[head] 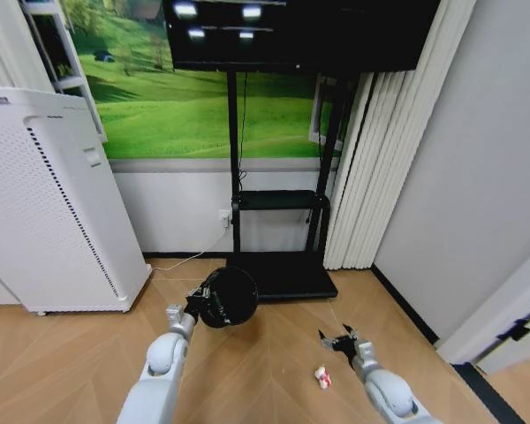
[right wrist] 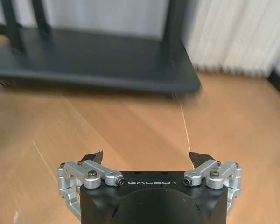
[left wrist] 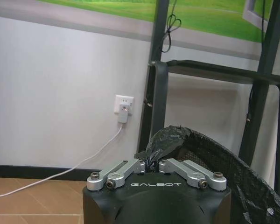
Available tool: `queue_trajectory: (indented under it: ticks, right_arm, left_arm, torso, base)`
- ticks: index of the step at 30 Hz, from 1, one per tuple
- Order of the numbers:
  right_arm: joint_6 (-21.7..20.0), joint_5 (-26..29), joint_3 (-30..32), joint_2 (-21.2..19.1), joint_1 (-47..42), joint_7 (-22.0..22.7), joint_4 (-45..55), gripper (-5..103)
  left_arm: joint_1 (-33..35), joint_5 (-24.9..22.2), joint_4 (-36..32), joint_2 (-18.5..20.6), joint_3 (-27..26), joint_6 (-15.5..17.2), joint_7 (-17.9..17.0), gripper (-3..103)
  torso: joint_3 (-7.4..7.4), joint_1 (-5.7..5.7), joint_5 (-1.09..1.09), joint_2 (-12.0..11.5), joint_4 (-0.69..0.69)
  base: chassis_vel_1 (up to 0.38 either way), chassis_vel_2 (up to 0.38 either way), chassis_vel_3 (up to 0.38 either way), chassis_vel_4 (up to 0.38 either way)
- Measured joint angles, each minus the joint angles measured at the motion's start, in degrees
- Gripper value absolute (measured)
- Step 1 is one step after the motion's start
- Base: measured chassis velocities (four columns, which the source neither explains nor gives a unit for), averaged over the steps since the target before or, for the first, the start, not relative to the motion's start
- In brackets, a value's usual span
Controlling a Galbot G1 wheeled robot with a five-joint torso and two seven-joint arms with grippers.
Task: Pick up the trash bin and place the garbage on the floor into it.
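The trash bin looks like matt black mesh lined with a crinkled, slightly glossy black plastic bag. Beneath it, the floor is smooth tan wood with a soft sheen. Beside the bin, the TV stand base is smooth dark metal. The left gripper and right gripper have brushed silver metal links on glossy black housings.

Left pincer raised ahead, fingers clamped together. Right pincer low, fingers spread wide, nothing between them.
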Motion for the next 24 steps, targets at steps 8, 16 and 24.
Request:
queue_trajectory:
  ticks: [8, 16, 24]
  right_arm:
    - [-6.7, 13.7, -2.2, 1.0, 0.2, 11.8, -3.1, 100]
    - [-10.1, 18.4, -3.4, 1.0, 0.6, 14.2, -4.0, 100]
    - [-8.4, 18.2, -4.8, 3.3, 0.9, 13.7, -6.1, 100]
  left_arm:
    - [1.3, -0.4, -1.9, -0.7, -1.9, 0.1, -0.2, 7]
    - [1.1, -0.4, -2.4, -1.0, -2.3, 0.1, -0.2, 7]
    - [1.1, 0.5, -2.7, -2.0, -1.6, 0.1, -0.2, 7]
  torso:
    - [0.00, 0.00, 0.01, 0.0, 0.00]
    - [0.00, 0.00, 0.00, 0.0, 0.00]
    - [0.01, 0.00, 0.00, 0.0, 0.00]
  base:
    - [0.000, 0.000, 0.000, 0.000]
    - [0.000, 0.000, 0.000, 0.000]
    - [0.000, 0.000, 0.000, 0.000]
